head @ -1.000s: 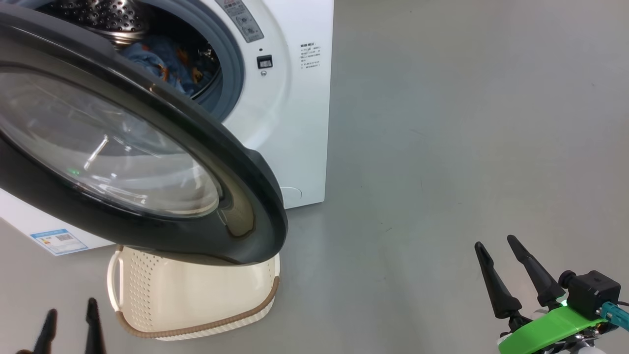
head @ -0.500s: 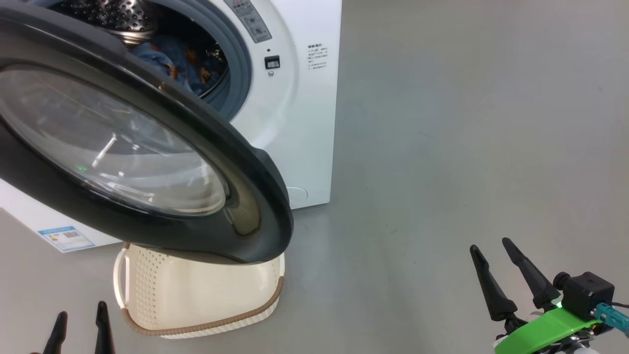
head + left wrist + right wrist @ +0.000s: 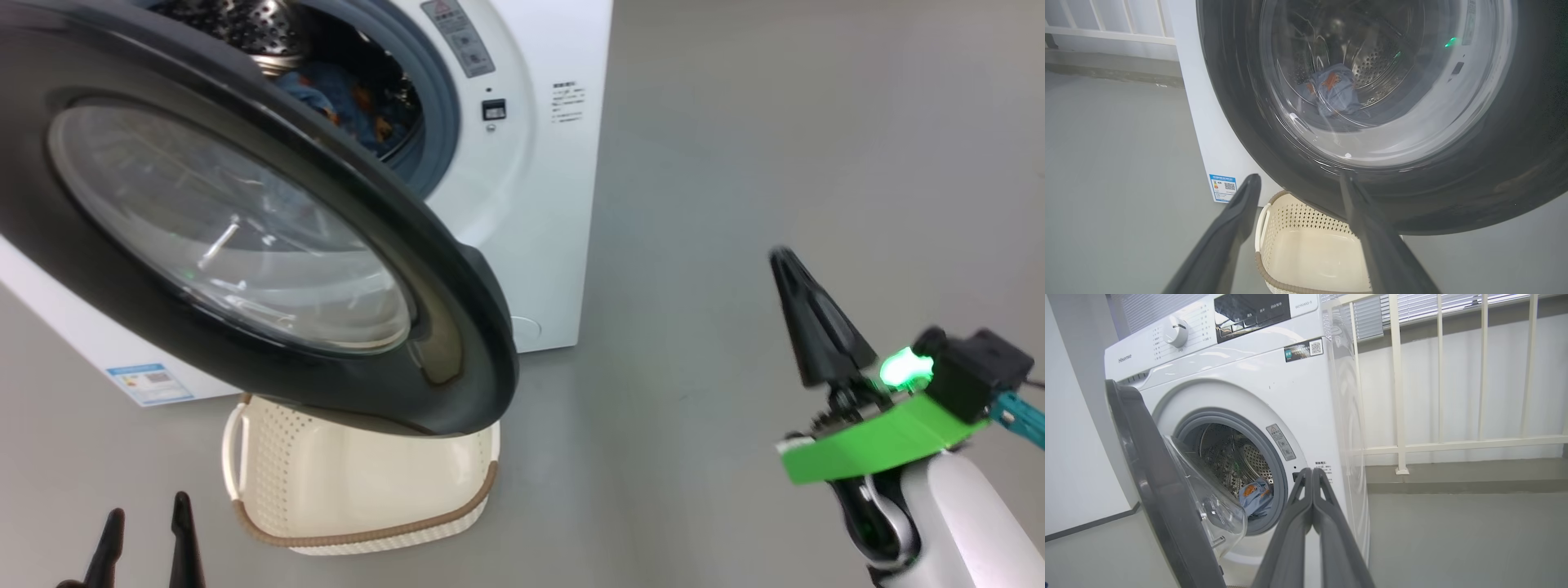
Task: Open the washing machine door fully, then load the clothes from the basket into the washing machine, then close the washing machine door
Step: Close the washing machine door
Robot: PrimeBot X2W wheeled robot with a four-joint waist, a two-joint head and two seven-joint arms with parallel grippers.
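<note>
- Head view: the washing machine door (image 3: 237, 237) stands swung out from the washing machine (image 3: 539, 204), hanging over the basket (image 3: 367, 535) on the grey floor (image 3: 775, 122).
- The clothes (image 3: 359, 102) lie inside the steel drum (image 3: 245, 24), behind the grey gasket (image 3: 441, 106).
- The left gripper (image 3: 147, 508) sits low at the left, near the basket, with its two fingers apart.
- The right gripper (image 3: 784, 260) is raised at the right, well apart from the door. In the right wrist view its fingers press together, tips touching, pointing at the machine's front.
</note>
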